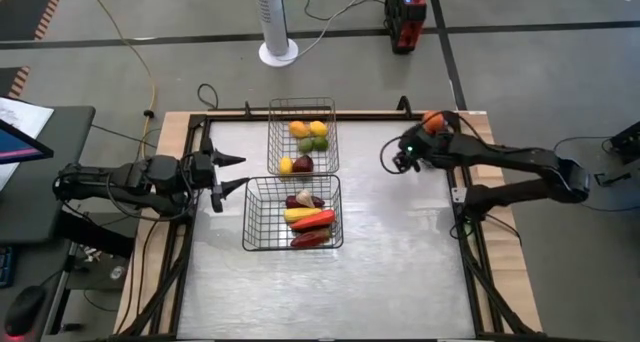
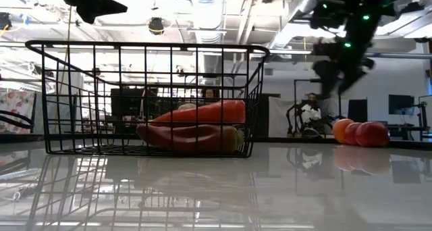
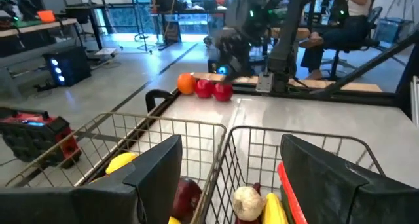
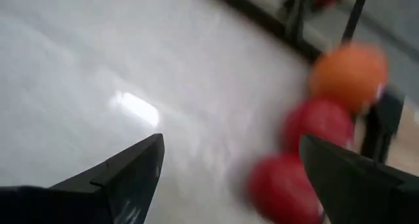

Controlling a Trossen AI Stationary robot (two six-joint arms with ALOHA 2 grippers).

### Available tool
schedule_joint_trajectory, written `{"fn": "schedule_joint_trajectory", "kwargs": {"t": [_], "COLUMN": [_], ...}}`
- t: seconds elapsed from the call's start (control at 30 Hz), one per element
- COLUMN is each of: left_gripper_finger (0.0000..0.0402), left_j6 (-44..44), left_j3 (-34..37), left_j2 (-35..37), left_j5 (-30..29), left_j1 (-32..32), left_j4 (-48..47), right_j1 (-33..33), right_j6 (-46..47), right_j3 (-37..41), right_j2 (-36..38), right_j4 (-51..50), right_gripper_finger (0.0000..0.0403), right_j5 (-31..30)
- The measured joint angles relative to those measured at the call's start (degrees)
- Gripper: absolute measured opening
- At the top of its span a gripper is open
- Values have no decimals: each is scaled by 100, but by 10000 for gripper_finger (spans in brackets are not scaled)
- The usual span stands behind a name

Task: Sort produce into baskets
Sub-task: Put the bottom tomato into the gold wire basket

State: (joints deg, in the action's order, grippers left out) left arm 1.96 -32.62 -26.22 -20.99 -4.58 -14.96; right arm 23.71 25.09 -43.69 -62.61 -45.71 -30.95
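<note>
At the desk's left edge, the left claw [image 1: 228,174] hangs released, its two fingers spread wide and pointing toward the baskets, holding nothing.

Just beside it, in the middle of the desk [image 1: 400,272], stand the two wire baskets, end to end. The silvery basket [image 1: 276,132], farther back, holds round pieces: an orange one [image 1: 298,129], a yellow one [image 1: 318,128], green ones [image 1: 314,143], a small yellow one [image 1: 286,165] and a dark red one [image 1: 303,164]. The darker basket [image 1: 260,217], nearer the front, holds long pieces: a yellow one [image 1: 302,215], a red one [image 1: 318,221] and a dark red one [image 1: 310,239], with a dark purple piece [image 1: 303,200] beside a pale bulb [image 3: 248,201].

At the far right corner, the right claw [image 1: 397,158] hovers released and empty above the bare desk. Near it, by the desk's edge, sit an orange ball [image 4: 349,75] and two red balls [image 4: 318,122] in a row, touching.
</note>
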Motion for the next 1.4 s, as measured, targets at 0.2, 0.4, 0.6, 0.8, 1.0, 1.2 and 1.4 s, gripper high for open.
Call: {"fn": "schedule_joint_trajectory", "kwargs": {"t": [0.2,0.4,0.6,0.8,1.0,1.2,1.4], "left_gripper_finger": [249,249,249,249,249,249,249], "left_j6": [-34,-27,-48,-60,-31,-43,-82], "left_j3": [0,0,0,0,0,0,0], "left_j2": [1,-1,0,-1,-1,1,1], "left_j5": [-46,-51,-58,-66,-20,23,26], "left_j1": [1,0,2,1,0,0,1], "left_j4": [160,70,6,-11,-16,-16,-16], "right_j1": [468,1044,1459,1740,2006,2276,2235], "right_j6": [193,257,179,-62,-156,-158,-293], "right_j3": [5,5,5,5,5,5,8], "right_j2": [-79,-456,-758,-966,-1221,-1663,-2037], "right_j4": [-883,-1237,-1382,-1204,-1066,-1072,-954], "right_gripper_finger": [380,380,380,380,380,380,380], "right_j5": [166,165,446,874,1046,1139,1166]}}
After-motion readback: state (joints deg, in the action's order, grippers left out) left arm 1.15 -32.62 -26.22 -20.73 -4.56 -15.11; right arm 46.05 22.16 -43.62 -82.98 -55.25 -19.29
